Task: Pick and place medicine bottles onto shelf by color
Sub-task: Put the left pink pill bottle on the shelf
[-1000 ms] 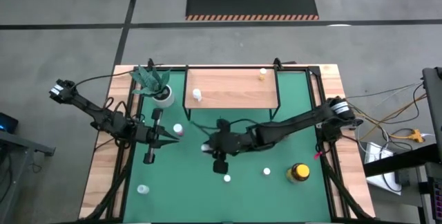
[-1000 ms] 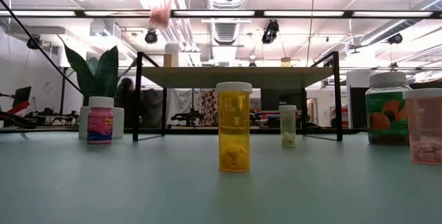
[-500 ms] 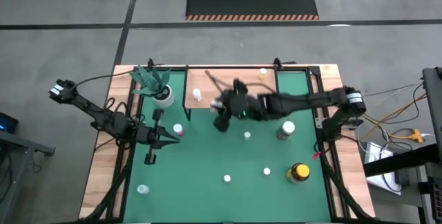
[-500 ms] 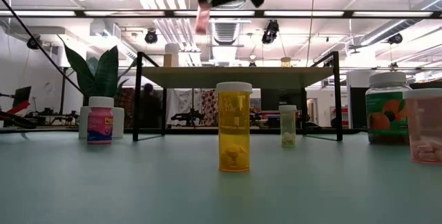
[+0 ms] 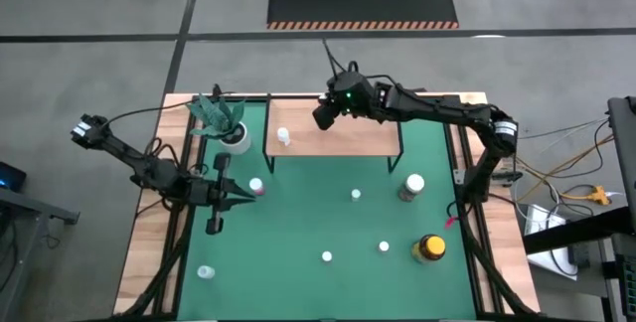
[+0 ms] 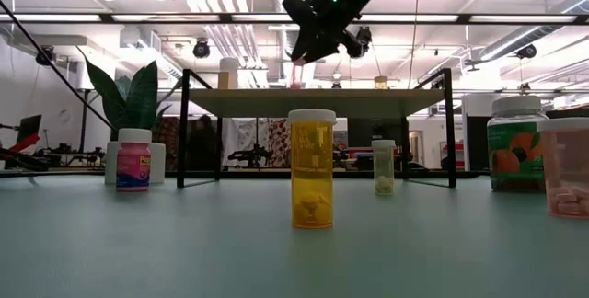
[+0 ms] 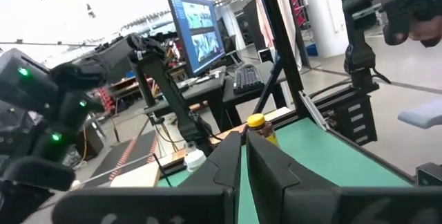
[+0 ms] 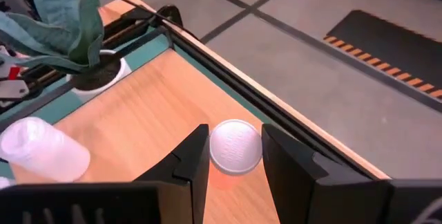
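My right gripper (image 5: 323,115) hovers over the far part of the light-wood shelf (image 5: 343,141), shut on a small pink bottle with a white cap (image 8: 235,146). The low view shows that bottle (image 6: 296,74) upright, right at the shelf top (image 6: 386,91). A white bottle (image 5: 284,137) stands on the shelf's left part. My left gripper (image 5: 256,196) waits shut at the mat's left, beside a pink white-capped bottle (image 5: 255,185) that stands on the mat. More bottles stand on the green mat: an orange one (image 6: 312,167), a greenish one (image 6: 383,166) and a dark brown yellow-lidded jar (image 5: 429,248). My right gripper pinches the pink bottle at its white cap (image 8: 235,156), one finger (image 8: 190,162) on each side. The fingers come from above, slanting down toward the far left. The bottle hangs upright below them; whether its bottom touches the shelf I cannot tell.
A white pot with a green plant (image 5: 227,123) stands at the mat's far left corner, next to the shelf's left legs. A bigger white-lidded jar (image 5: 410,187) stands right of the shelf's front. Small white caps (image 5: 326,256) dot the near mat.
My right gripper carried the pink bottle from the middle of the mat toward the table's far edge and now stands over the shelf's far part, still shut on it. The bottle has stayed upright in the hold.
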Controlling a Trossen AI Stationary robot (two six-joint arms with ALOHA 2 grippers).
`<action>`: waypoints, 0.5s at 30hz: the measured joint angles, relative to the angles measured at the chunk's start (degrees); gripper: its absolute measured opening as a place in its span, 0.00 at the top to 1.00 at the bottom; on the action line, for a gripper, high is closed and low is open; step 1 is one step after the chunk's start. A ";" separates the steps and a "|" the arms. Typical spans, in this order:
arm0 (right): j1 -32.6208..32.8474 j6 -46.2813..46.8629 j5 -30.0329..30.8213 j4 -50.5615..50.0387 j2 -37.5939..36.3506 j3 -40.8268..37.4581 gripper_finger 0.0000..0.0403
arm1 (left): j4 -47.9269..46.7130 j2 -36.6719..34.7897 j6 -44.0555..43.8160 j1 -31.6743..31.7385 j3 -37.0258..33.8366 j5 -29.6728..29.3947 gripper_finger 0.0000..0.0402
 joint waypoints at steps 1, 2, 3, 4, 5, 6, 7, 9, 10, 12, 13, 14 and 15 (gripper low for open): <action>0.00 -0.02 -0.02 0.15 0.01 -0.10 0.73 | -0.04 -0.17 0.04 0.00 0.00 0.00 0.98; 0.00 -0.14 0.02 0.21 0.07 -0.10 0.73 | -0.07 -0.28 0.09 0.00 0.00 0.00 0.98; 0.00 -0.23 0.06 0.09 0.07 -0.10 0.73 | -0.03 -0.39 0.23 0.00 0.00 0.00 0.98; 0.00 -0.34 0.47 -0.32 0.08 -0.10 0.73 | -0.04 -0.56 0.90 0.00 0.00 0.00 0.98; 0.00 -0.49 0.99 -0.93 0.10 -0.10 0.73 | -0.02 -0.69 1.27 0.00 0.00 0.00 0.98; 0.00 -0.94 1.55 -1.43 0.15 -0.22 0.73 | -0.02 -0.71 1.47 0.00 0.00 0.00 0.98; 0.00 -1.30 1.99 -1.45 0.35 -0.45 0.73 | -0.02 -0.70 1.48 0.00 0.00 0.00 0.98; 0.00 -1.90 3.01 -1.35 0.98 -0.62 0.73 | -0.03 -0.65 1.52 0.00 0.00 0.00 0.98; 0.00 -2.05 3.44 -1.41 1.45 -0.68 0.73 | 0.00 -0.65 1.53 0.00 0.00 0.00 0.98; -0.15 -2.50 4.28 -1.04 2.42 -0.69 0.73 | 0.50 -0.59 1.54 0.00 0.00 0.00 0.98; -0.15 -2.55 4.62 -1.03 2.82 -0.59 0.73 | 0.40 -0.65 1.54 0.00 0.00 0.00 0.98; -0.15 -2.53 4.63 -0.82 3.11 -0.52 0.73 | 0.50 -0.65 1.52 0.00 0.00 0.00 0.98; -0.15 -2.53 4.67 -0.22 3.38 -0.48 0.73 | 0.61 -0.65 1.48 0.00 0.00 0.00 0.98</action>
